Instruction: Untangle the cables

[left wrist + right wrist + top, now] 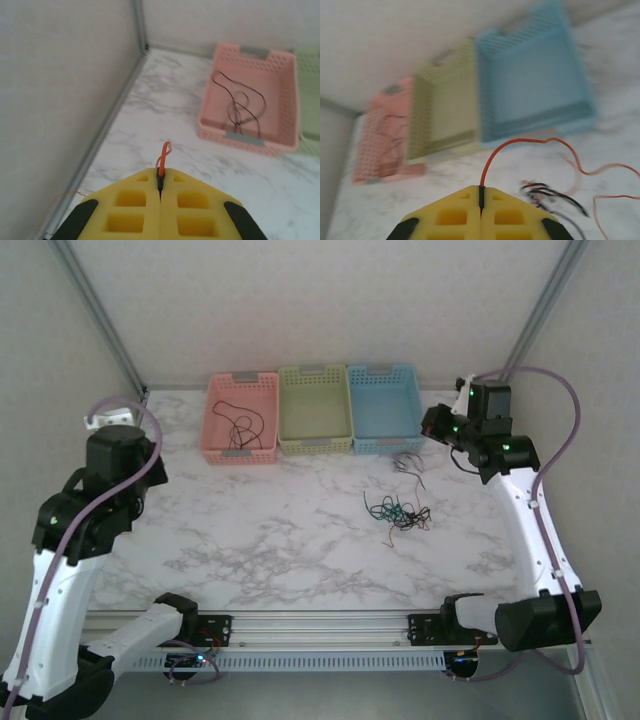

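In the left wrist view my left gripper (pixel 160 175) is shut on a red-orange cable (pixel 164 154), and a short loop of it sticks out past the yellow fingertips above the marble table. My right gripper (pixel 481 189) is shut on a red-orange cable (pixel 520 141) that arcs up and away to the right. Below that arc lies a small bundle of black cables (pixel 551 192). From above, a tangle of black, teal and red-orange cables (pixel 398 512) lies right of the table's middle, with a smaller bundle (pixel 410 462) behind it. One black cable (pixel 241 106) lies coiled in the pink basket (pixel 244 139).
Three baskets stand in a row at the back: pink (pixel 213 420), green (pixel 315 445) and blue (pixel 414 410). Metal frame posts and grey walls close in the table at the left (pixel 107 132) and the back. The arm bases sit on the rail (pixel 320 628) at the near edge.
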`<state>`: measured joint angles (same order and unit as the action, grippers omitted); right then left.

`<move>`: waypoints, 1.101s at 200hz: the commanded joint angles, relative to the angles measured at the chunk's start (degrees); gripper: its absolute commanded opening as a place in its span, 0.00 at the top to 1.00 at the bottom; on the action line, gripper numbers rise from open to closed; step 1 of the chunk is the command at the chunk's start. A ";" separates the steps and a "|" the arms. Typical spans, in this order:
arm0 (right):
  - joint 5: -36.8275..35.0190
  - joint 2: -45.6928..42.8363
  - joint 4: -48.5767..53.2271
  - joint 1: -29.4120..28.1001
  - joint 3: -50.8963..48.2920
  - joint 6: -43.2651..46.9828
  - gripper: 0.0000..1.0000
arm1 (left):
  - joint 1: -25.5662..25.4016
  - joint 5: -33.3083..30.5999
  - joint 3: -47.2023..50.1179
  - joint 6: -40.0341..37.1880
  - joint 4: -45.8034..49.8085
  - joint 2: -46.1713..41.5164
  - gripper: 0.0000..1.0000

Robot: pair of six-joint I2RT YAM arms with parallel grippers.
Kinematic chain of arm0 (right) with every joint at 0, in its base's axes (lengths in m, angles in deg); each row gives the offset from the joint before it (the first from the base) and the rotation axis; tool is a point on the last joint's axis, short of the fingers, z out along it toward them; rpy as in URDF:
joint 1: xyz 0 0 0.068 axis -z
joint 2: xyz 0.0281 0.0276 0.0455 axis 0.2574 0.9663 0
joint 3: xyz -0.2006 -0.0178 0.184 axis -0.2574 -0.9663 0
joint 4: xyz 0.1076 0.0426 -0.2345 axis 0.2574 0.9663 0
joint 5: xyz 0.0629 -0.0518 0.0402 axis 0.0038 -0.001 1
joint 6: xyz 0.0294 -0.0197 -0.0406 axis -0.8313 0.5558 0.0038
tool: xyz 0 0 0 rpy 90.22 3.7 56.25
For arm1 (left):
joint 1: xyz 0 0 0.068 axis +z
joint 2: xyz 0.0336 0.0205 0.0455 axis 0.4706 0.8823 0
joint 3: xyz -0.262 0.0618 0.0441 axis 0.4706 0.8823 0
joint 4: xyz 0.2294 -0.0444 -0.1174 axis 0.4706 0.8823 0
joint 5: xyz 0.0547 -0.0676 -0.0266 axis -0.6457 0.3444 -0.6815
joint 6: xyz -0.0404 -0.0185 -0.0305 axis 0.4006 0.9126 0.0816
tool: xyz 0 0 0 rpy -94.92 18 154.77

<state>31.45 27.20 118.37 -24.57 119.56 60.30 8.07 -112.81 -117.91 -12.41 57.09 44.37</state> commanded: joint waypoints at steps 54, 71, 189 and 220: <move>-3.81 3.66 -2.39 -1.36 -4.72 -0.46 1.00 | 0.50 24.37 -19.24 3.34 -1.65 3.54 1.00; -3.15 6.22 -4.93 -1.37 -10.63 -1.63 1.00 | 0.51 29.48 -29.42 4.16 -0.29 7.56 1.00; -2.99 18.00 -9.37 -3.80 -21.77 -1.04 1.00 | 0.44 48.02 -44.83 11.79 -12.55 24.31 1.00; -4.10 17.89 -8.33 -3.80 -21.77 0.24 1.00 | 0.42 46.14 -45.51 10.25 -14.89 30.15 1.00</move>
<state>28.90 46.13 109.35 -28.08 97.97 58.93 8.07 -66.17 -161.82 -1.85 45.79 70.16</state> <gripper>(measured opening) 0.039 0.047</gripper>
